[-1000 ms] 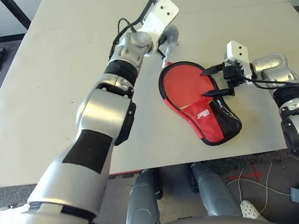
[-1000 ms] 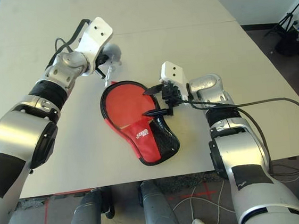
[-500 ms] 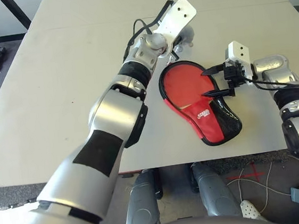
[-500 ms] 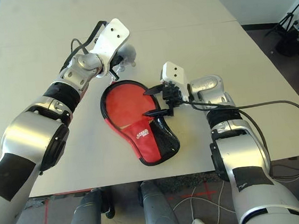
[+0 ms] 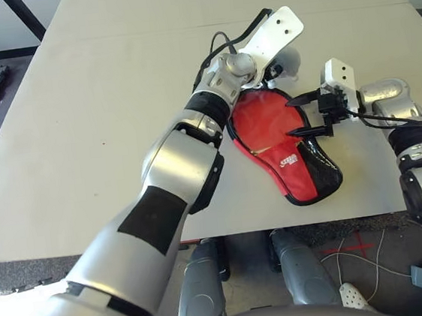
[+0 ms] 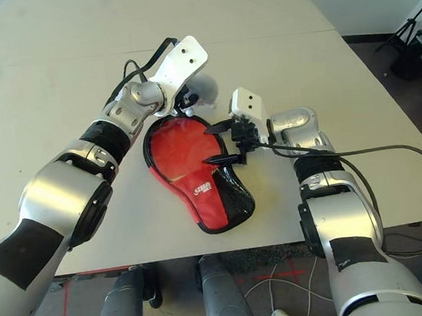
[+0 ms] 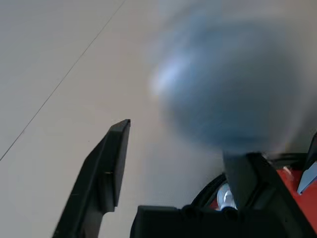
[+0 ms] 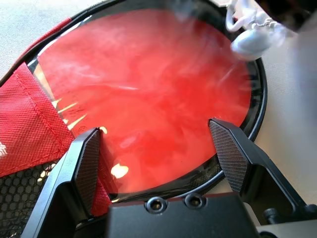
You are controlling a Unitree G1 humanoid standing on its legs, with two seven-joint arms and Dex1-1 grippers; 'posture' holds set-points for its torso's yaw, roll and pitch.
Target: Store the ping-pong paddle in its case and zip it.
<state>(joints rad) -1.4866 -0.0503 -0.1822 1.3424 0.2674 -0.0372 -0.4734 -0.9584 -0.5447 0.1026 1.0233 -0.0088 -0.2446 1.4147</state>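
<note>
The red-and-black case (image 5: 293,166) lies on the table, round end away from me. Inside its black rim a glossy red round face shows, the ping-pong paddle (image 8: 148,79); its handle is hidden under the red fabric and mesh pocket. My left arm reaches across to the case's far rim. There my left gripper (image 7: 178,141) stands open, with the grey-blue pouch (image 5: 289,61) on its white cord just beyond the fingers, not gripped. My right gripper (image 5: 296,116) hovers open over the case's right edge, both fingertips over the right part of the round face.
The pale table (image 5: 92,102) stretches wide to the left and behind the case. Its front edge runs just below the case's narrow end. Cables and a grey plug (image 5: 421,273) lie on the floor at the right.
My left arm has swung to the right along the case's far rim, and the pouch has gone with it. The right arm has stayed put.
</note>
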